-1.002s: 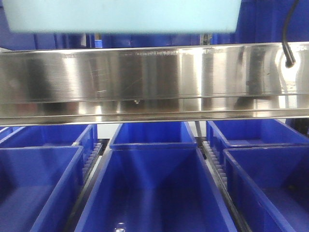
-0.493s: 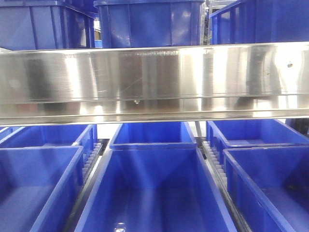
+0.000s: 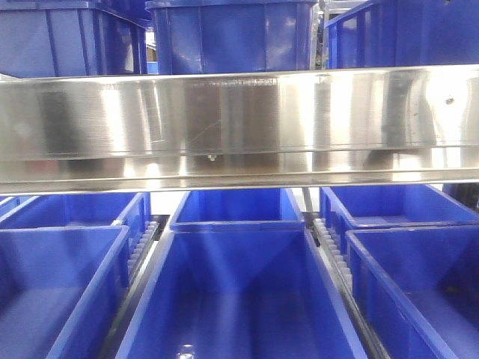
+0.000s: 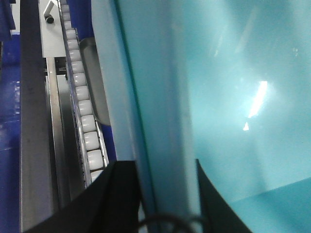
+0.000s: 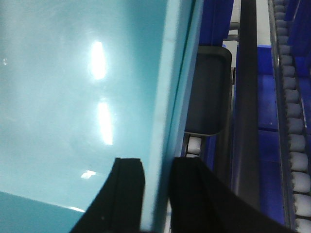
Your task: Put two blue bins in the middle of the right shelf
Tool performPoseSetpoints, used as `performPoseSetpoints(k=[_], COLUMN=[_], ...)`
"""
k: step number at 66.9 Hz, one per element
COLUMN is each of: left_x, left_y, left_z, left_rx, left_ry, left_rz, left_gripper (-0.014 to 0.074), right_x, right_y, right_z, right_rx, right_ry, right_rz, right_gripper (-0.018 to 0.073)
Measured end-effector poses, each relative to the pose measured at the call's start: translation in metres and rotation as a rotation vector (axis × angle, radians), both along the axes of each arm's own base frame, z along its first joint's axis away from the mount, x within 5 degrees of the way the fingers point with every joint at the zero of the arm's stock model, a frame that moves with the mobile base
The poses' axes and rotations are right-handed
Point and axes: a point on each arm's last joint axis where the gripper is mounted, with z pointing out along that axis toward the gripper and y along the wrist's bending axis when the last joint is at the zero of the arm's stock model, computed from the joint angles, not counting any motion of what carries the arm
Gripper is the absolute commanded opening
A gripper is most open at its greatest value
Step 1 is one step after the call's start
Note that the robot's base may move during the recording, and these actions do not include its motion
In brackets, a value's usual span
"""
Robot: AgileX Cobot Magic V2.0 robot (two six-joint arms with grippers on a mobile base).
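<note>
Above the steel rail (image 3: 239, 123), the teal bin (image 4: 233, 97) has left the front view.

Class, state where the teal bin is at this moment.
The teal bin fills the right of the left wrist view, beside the roller track, its rim between the jaws of the left gripper.

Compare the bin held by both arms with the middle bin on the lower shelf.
Colour: the held bin looks pale teal in the wrist views; the middle bin is deep blue. State: the left fingers and right fingers straddle the held bin's walls; the middle bin rests on the shelf, untouched. Both look empty where visible.
</note>
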Motion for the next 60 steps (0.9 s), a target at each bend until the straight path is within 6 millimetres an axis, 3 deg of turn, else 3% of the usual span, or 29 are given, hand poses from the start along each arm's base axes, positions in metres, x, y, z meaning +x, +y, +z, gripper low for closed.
performPoseSetpoints(k=[60], left_x=[0.0015], left_y=[-0.0001], left_z=[0.0020], left_rx=[-0.010], left_ry=[-0.025], left_rz=[0.006], left_gripper=[-0.0111], right_x=[0.0004], right_y=[-0.0003], right_z=[0.0004], right_rx=[-0.002], right_ry=[-0.006], right_rz=[-0.003], right_gripper=[-0.0167])
